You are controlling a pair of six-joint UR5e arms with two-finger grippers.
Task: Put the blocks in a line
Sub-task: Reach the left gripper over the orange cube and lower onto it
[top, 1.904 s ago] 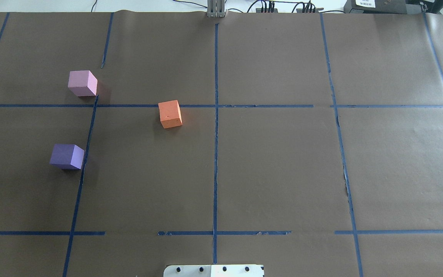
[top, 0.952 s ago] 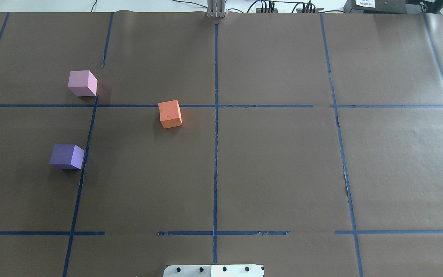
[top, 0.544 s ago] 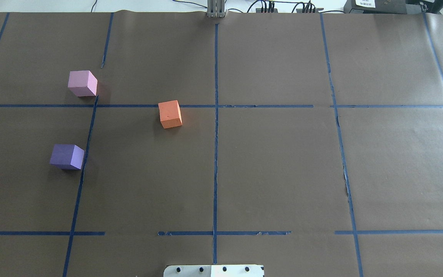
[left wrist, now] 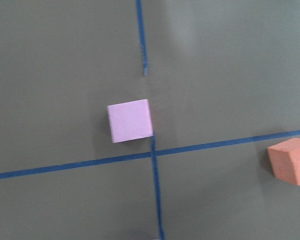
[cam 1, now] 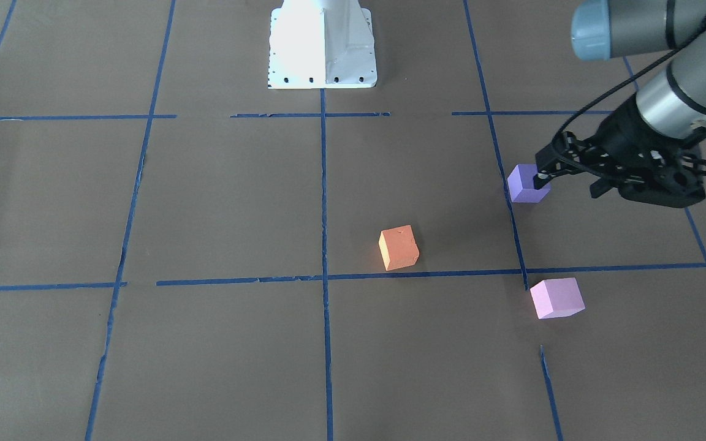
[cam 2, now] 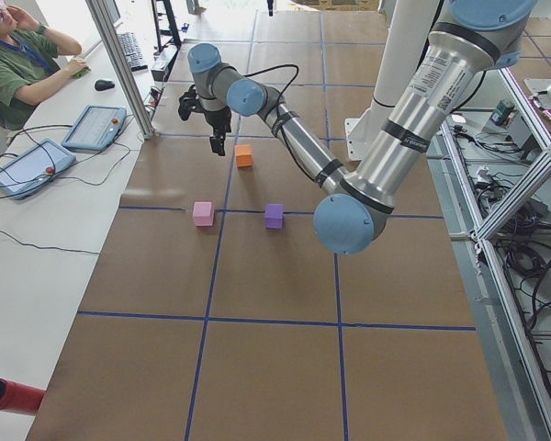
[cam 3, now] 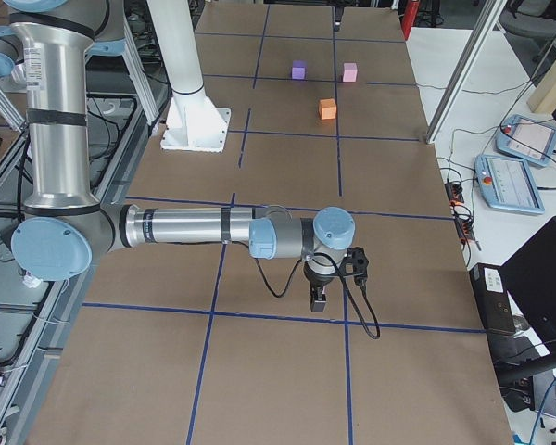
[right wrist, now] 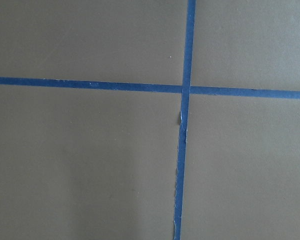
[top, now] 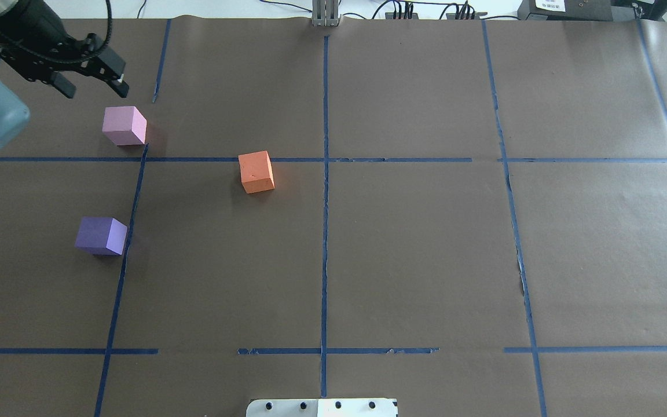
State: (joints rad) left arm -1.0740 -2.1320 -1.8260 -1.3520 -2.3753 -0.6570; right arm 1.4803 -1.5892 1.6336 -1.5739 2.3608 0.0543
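Note:
Three cubes lie apart on the brown paper on my left half. The light pink block point(top: 124, 125) point(cam 1: 556, 297) point(left wrist: 130, 120) is farthest from my base. The orange block point(top: 256, 171) point(cam 1: 398, 247) point(left wrist: 290, 161) sits near the centre line. The violet-purple block point(top: 101, 235) point(cam 1: 527, 184) is nearest my edge of the table. My left gripper point(top: 95, 88) point(cam 1: 567, 184) is open and empty, hovering high above the table just past the pink block. My right gripper point(cam 3: 317, 298) shows only in the exterior right view, over bare paper far from the blocks; I cannot tell if it is open or shut.
Blue tape lines point(top: 325, 231) divide the paper into a grid. My base plate point(top: 322, 407) point(cam 1: 322, 61) stands at the near edge. Cables and boxes point(top: 426, 10) line the far edge. An operator point(cam 2: 18, 64) with tablets sits beside the table.
My left arm and open gripper have come into the overhead view at the top left, near the pink block. The three blocks have not moved.

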